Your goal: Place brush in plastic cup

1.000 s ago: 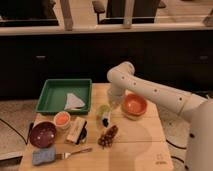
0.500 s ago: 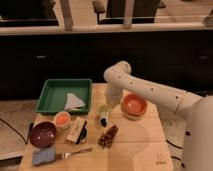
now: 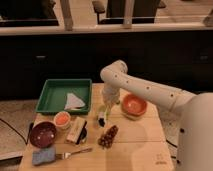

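While the gripper [image 3: 106, 102], clamped shut on what looks like the brush [image 3: 102, 120], hovers over the cup [image 3: 105, 111], centre it, lower straight, then release.

The white arm [image 3: 150, 90] reaches in from the right, its long link sloping up to a rounded elbow over the far middle of the worktop [image 3: 135, 145]. From there the wrist drops straight down. The pincer [image 3: 105, 104] hangs low, pointing downward, fingers pressed together.
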### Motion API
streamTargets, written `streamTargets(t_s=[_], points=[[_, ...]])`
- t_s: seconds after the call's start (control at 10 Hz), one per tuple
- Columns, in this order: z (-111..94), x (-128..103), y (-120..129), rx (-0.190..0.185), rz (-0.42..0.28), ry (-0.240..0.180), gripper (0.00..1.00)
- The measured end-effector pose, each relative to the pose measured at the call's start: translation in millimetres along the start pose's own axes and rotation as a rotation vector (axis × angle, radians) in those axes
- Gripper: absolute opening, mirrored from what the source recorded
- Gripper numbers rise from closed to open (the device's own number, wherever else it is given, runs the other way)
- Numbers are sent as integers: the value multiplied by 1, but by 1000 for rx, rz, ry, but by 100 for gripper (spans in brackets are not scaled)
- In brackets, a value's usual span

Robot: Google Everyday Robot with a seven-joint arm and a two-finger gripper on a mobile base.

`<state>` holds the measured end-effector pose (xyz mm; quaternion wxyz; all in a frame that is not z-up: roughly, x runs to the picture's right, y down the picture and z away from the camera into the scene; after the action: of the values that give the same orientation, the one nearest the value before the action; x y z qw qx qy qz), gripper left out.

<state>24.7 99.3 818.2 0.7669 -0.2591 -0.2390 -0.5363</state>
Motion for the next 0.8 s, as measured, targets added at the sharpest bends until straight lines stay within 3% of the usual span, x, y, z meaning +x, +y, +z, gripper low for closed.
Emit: streamTargets(t_s=[0.8], points=[[6, -4, -17, -20, -51, -19, 0]])
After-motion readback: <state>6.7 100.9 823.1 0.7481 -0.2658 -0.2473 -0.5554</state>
